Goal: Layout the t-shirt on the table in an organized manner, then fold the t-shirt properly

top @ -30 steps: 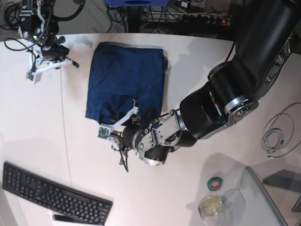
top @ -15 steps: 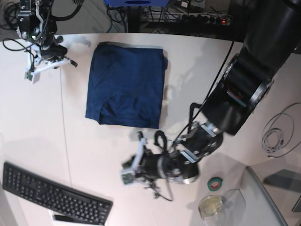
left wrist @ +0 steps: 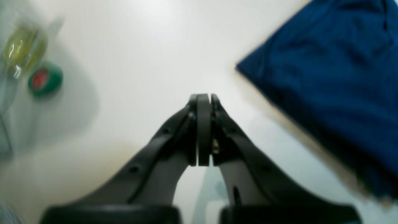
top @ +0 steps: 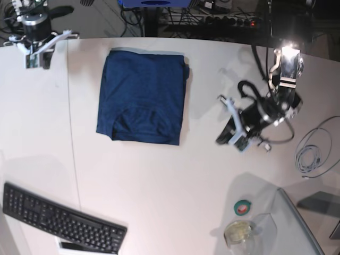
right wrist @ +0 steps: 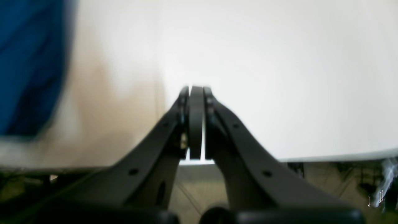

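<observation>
The t-shirt (top: 142,96) lies flat on the table (top: 175,191), folded into a neat blue block. It sits up toward 12 o'clock on the white top, a bit to the left of the middle. Nothing is touching it.

The left gripper (top: 229,129) hangs over the table at about 3 o'clock from the shirt, near it but apart. In the left wrist view its two fingers (left wrist: 203,124) are pressed tight together with nothing between them. From there, the shirt's corner (left wrist: 326,77) shows at about 2 o'clock, and it looks blurry.

The right gripper (top: 38,47) is far off at about 10 o'clock, by the table's back edge, well apart from the shirt. In the right wrist view its fingers (right wrist: 196,118) are squeezed together too, and they hold nothing. The table edge runs just under them, and a strip of blue shirt (right wrist: 31,62) shows at 9 o'clock.

A black keyboard (top: 61,219) rests at about 7 o'clock near the front edge. A green roll of tape (top: 243,207) sits at about 5 o'clock, with a small round dish (top: 239,231) just beside it. A loop of grey cable (top: 312,151) lies at the far right.
</observation>
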Available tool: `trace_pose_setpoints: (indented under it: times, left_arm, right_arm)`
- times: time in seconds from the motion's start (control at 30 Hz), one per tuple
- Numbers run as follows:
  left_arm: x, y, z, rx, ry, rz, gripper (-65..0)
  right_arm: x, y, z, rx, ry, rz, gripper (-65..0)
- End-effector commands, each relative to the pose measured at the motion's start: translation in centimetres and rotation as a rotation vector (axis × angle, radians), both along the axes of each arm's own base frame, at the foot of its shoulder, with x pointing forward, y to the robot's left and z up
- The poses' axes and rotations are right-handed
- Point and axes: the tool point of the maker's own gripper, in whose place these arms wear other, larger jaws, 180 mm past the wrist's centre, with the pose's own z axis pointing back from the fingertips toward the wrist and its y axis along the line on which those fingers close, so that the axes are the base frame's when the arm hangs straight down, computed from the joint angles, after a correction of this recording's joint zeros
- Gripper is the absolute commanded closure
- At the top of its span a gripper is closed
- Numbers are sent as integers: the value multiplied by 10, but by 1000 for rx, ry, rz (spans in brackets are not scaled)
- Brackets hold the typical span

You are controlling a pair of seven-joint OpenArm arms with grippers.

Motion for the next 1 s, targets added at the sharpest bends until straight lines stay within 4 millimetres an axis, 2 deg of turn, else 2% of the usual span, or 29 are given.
trace_pose_setpoints:
  times: [0.0,0.07,0.17,0.23,0.37,0.5,0.63,0.83,0.87,0.97]
  left_arm:
    - [0,12,10,-9,-30,32,0]
    - [-21,27,4,-2,-9,77,0]
    - [-67,60,-6,23,44,172,0]
    - [-94,72,-7,-19,73,244,0]
    - [-147,106,-6,-148,140,420,0]
    - [-202,123,-18,-230,214,531,0]
    - [-249,142,-37,-324,200,658,0]
    - [-321,175,-75,-378,229,895,0]
    - [-329,175,-82,-370,243,891,0]
    - [-362,149,-111,-330,381,777,0]
  right_arm:
    - [-6,-5,7,-18,-20,14,0]
    - [-19,-16,11,-31,-25,25,0]
    - [-38,-39,20,-53,-43,46,0]
    - [-51,-54,25,-61,-61,27,0]
    - [-70,-75,31,60,-106,-61,0]
    - [-86,-97,13,103,6,-49,0]
    - [-112,-93,-4,149,134,-23,0]
    - [-181,-88,-24,166,393,-61,0]
    - [-197,-86,-30,176,442,-96,0]
    - [-236,-80,-51,214,539,-185,0]
